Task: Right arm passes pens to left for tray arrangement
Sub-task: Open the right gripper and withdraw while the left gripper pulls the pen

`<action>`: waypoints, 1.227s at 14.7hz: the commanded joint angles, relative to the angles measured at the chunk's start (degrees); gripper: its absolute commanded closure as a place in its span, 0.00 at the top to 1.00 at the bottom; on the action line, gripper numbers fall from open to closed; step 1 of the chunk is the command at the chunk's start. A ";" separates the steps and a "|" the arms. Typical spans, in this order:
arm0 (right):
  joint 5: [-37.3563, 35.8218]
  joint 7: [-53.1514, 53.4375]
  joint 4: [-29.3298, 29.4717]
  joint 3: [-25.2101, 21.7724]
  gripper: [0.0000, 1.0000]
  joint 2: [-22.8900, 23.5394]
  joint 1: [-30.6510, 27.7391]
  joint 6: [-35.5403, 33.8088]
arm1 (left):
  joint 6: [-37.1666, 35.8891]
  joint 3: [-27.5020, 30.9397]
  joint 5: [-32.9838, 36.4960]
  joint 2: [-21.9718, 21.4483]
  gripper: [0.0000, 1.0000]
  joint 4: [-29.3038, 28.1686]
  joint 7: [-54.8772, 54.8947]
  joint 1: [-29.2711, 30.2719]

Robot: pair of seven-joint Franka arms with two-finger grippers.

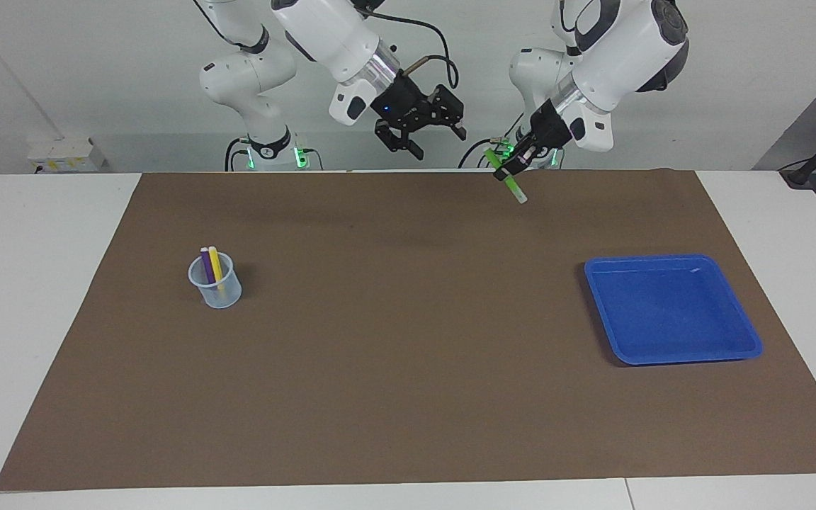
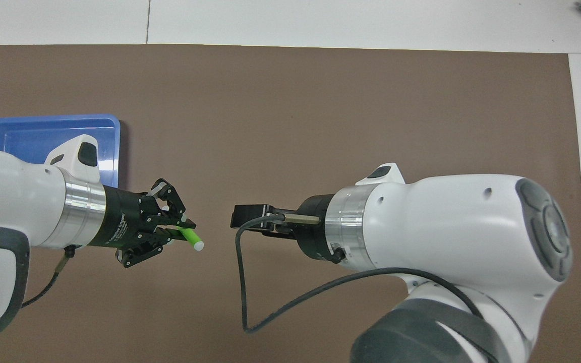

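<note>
Green pen (image 1: 508, 178) sits clamped in my left end effector (image 1: 514, 166), tilted, up over the mat, well in from its edge near my bases. My right end effector (image 1: 422, 134) hangs beside it, fingers apart and bare. Purple pen (image 1: 206, 263) and yellow pen (image 1: 216, 265) stand in the cup (image 1: 215, 287). Tray (image 1: 673, 350) lies toward my left arm's end.

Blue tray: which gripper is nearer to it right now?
Left. The left gripper, shut on the green pen, is up beside the blue tray end; the right gripper, open and empty, hangs over the mat's middle.
</note>
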 commanded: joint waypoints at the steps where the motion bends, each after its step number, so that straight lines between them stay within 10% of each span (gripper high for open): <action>1: -7.07 -7.05 -0.32 0.26 1.00 -0.56 -3.97 -4.87 | -3.11 0.04 3.66 -0.06 0.00 1.92 5.69 2.24; 18: -30.47 -32.75 -15.51 0.35 1.00 -6.54 -27.00 -13.34 | -3.46 0.21 17.81 -0.15 0.00 4.13 48.65 16.92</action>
